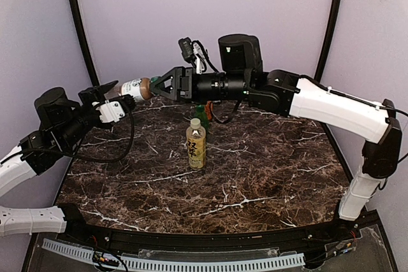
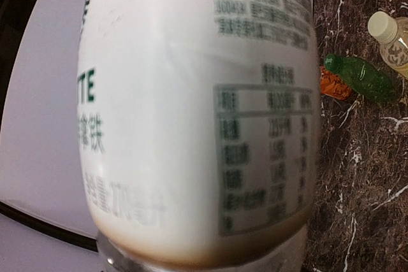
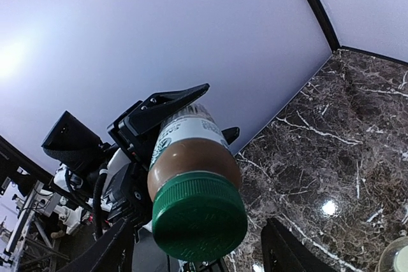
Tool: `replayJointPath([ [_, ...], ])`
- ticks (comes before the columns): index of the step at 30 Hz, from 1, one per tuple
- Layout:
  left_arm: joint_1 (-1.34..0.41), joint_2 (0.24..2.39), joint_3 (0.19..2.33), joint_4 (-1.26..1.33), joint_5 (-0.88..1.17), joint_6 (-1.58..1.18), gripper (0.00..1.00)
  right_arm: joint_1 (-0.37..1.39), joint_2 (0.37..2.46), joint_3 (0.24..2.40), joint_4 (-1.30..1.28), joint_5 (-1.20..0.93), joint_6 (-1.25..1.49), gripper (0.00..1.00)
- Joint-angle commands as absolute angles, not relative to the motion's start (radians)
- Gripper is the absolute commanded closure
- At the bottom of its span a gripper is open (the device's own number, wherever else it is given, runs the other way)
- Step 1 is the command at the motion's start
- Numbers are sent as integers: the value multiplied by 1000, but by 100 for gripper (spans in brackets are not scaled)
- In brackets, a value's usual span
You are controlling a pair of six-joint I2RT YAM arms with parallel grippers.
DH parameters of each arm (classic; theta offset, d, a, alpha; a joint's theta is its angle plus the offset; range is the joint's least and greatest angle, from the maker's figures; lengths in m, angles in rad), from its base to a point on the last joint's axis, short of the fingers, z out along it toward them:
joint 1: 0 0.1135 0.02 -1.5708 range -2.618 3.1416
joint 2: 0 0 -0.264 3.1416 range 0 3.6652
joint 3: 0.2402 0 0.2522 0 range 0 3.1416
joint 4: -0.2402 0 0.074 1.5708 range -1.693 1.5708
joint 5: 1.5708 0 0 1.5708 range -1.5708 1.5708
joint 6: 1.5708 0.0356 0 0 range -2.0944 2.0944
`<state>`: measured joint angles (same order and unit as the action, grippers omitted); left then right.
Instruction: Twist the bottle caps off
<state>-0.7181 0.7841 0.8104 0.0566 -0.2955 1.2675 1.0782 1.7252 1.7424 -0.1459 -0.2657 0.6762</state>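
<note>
L gripper (image 1: 118,93) is clamped on the clear bottle (image 1: 135,87), held sideways in the air over the far-left part of the table (image 1: 274,176), cap end pointing right. Fingers grip the body at the white label (image 2: 191,93). In the L wrist view the label fills most of the frame. Brown liquid shows at the neck end.

R gripper (image 1: 158,86) reaches in from the right, level w/ the bottle, jaws apart. They sit either side of the green cap (image 3: 199,218). In the R wrist view there's a thin gap btwn each finger (image 3: 111,250) and the cap, so no contact on either side. The cap sits on the neck.

On the table, approx centre, the yellow bottle (image 1: 196,144) stands upright w/ its pale cap on. The green bottle (image 2: 360,78) is just behind it on the far side, mostly hidden in the top view. The orange packet (image 2: 333,84) is right beside the green one, only partly visible. Can't tell if those two touch.
</note>
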Motion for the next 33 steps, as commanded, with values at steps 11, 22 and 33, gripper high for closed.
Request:
replayJointPath([
  [11, -732, 775, 781, 97, -298, 1281, 75, 1071, 1740, 1756, -67, -308, 687, 51],
  [22, -741, 736, 755, 32, -199, 1310, 77, 1066, 1750, 1747, -60, -323, 657, 88],
  [33, -750, 750, 917, -487, 143, 1034, 87, 1139, 1721, 1714, -76, -294, 231, 100],
])
